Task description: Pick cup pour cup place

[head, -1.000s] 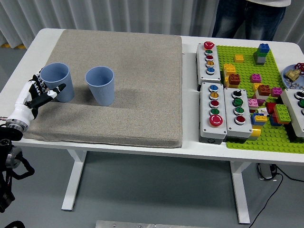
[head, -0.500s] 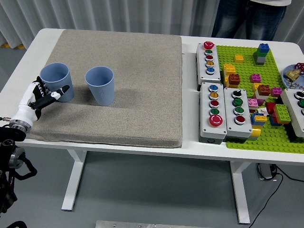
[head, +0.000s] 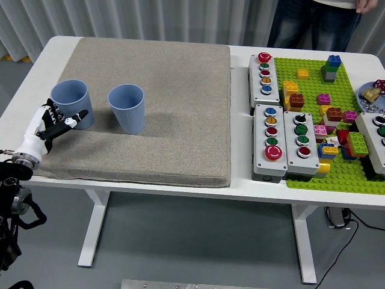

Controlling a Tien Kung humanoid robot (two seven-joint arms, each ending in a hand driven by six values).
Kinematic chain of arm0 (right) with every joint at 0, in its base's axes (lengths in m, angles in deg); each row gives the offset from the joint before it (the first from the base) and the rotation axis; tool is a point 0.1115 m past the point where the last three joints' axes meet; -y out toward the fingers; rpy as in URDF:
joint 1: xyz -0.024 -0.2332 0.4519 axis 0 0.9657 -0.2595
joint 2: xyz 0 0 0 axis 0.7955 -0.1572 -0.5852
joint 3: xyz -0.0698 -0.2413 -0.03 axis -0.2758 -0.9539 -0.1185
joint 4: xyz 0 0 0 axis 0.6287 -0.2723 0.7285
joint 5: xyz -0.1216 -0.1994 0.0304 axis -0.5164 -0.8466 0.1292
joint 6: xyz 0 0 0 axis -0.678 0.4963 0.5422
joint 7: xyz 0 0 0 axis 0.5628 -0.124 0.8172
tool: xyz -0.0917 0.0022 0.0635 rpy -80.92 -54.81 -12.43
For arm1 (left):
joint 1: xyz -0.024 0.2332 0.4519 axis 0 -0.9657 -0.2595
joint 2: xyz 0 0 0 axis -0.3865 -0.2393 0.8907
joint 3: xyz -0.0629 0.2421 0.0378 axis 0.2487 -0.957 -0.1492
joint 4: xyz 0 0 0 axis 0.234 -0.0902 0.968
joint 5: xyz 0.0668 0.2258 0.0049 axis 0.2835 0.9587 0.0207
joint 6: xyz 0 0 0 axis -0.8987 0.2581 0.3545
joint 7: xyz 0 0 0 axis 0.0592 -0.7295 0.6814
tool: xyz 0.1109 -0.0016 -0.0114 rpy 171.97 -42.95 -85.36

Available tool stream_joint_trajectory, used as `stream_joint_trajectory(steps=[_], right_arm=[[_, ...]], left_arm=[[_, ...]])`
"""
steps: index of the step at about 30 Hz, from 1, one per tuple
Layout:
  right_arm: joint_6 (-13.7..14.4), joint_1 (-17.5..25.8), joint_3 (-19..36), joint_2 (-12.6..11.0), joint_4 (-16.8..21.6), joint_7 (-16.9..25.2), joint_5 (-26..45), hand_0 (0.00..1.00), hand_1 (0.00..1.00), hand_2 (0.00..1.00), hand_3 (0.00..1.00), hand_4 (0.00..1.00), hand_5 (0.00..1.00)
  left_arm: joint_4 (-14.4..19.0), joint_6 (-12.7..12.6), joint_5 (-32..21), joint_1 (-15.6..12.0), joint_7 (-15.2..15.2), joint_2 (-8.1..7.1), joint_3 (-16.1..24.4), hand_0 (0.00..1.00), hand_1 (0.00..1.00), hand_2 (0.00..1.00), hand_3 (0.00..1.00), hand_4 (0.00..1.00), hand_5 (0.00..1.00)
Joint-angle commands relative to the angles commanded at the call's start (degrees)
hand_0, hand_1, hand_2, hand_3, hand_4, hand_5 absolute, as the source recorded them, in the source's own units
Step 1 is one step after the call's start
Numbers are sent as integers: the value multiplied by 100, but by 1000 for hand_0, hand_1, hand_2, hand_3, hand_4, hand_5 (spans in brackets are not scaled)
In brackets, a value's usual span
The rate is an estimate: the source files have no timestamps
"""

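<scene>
Two light blue cups stand upright on a beige mat [head: 156, 90]: the left cup [head: 72, 103] near the mat's left edge and the right cup [head: 127, 108] a short way beside it. My left hand [head: 53, 124], white with black joints, hovers low at the left cup's near-left side with its fingers spread and holding nothing. The fingertips reach the cup's lower wall; contact cannot be told. The right arm is out of view.
Grey button boxes [head: 274, 141] with coloured buttons sit right of the mat. A green baseplate [head: 337, 174] with several toy bricks lies at the far right. A person [head: 313, 21] stands at the table's far side.
My left hand dropped lower and moved slightly right at the left cup over the last second, then barely moved. Both cups stayed in place.
</scene>
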Motion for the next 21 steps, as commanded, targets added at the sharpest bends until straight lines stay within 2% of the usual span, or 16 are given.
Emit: stream_joint_trajectory(steps=[21], right_arm=[[3, -53, -8, -25, 0, 8, 35, 748, 700, 757, 611, 87, 291]], left_arm=[[-204, 3, 10, 331, 8, 45, -101, 986, 972, 998, 998, 941, 280]])
